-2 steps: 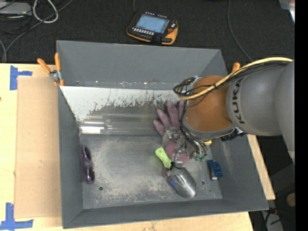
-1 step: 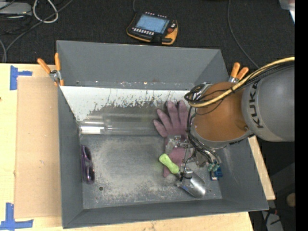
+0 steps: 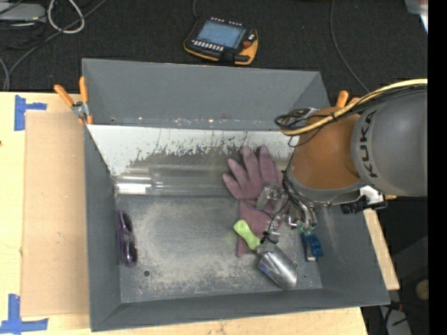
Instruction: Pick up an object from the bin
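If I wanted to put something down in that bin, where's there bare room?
The widest bare bin floor lies between the slim purple plastic object at left, the clear plastic tube behind and the green trowel handle. Crowded at right: the gripper hangs amid a mauve fabric glove, shiny metal trowel blade and small blue piece.

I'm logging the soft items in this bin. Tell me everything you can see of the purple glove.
The glove is mauve, cloth-like and limp, lying flat on the floor of the bin, right of the middle. Its spread fingers point to the back wall; the cuff end runs toward the front. A green trowel handle lies across its lower part, and the pincer hangs over its right edge, hiding some of it. Whether the pincer touches it cannot be told.
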Robot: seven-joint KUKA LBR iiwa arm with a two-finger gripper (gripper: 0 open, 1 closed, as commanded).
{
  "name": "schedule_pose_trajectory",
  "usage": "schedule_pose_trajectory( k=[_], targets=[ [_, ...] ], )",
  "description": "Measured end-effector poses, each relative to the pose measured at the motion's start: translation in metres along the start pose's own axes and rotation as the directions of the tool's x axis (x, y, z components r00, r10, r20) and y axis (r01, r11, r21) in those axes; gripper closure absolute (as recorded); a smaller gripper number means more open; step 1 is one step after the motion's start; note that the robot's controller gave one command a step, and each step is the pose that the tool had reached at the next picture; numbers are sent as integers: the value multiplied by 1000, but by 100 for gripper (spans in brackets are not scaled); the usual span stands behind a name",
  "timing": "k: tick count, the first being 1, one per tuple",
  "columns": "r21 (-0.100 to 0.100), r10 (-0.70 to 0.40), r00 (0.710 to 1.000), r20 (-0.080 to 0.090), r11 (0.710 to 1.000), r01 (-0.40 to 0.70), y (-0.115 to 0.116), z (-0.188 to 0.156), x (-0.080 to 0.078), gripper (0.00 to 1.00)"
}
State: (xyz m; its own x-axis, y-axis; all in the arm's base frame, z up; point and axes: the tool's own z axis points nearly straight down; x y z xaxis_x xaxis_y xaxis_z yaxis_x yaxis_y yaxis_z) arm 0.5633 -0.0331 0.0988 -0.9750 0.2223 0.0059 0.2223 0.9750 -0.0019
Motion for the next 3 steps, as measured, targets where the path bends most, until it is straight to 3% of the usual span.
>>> schedule_pose_trajectory(
  k=[1,2,3],
  targets=[
    [-7,-124,992,8,992,124,-19,29,79,0],
    [-4,255,967,6,967,-255,5,29,10,100],
    [-4,255,967,6,967,-255,5,29,10,100]
  ],
)
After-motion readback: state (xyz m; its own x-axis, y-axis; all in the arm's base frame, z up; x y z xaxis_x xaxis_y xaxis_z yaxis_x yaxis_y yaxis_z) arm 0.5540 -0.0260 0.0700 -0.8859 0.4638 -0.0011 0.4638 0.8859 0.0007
